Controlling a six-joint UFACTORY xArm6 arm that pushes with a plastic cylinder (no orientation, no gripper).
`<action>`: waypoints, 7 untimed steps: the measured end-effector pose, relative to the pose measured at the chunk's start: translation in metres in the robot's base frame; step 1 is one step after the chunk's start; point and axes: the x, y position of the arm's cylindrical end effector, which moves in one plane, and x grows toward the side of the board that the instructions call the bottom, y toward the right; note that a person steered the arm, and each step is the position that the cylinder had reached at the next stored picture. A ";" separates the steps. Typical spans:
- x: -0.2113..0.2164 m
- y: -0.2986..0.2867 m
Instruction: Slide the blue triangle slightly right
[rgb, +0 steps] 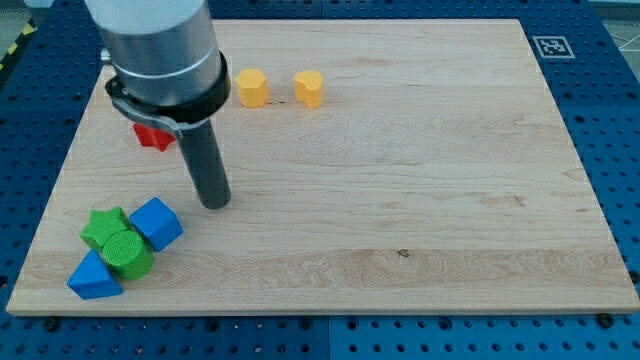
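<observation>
The blue triangle (94, 277) lies at the view's bottom left, near the board's front edge. It touches a green cylinder (127, 251) just above and right of it. A green star (103, 226) and a blue cube (156, 222) press against that cylinder. My tip (214, 203) rests on the board up and to the right of this cluster, a short way right of the blue cube and apart from it.
A red block (153, 135) sits partly hidden behind the arm at the upper left. Two yellow blocks (252, 88) (309, 88) stand near the view's top. The wooden board (400, 200) ends close below the blue triangle. A marker tag (552, 46) is at the top right corner.
</observation>
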 end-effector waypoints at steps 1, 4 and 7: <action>0.006 0.006; 0.063 0.015; 0.104 0.011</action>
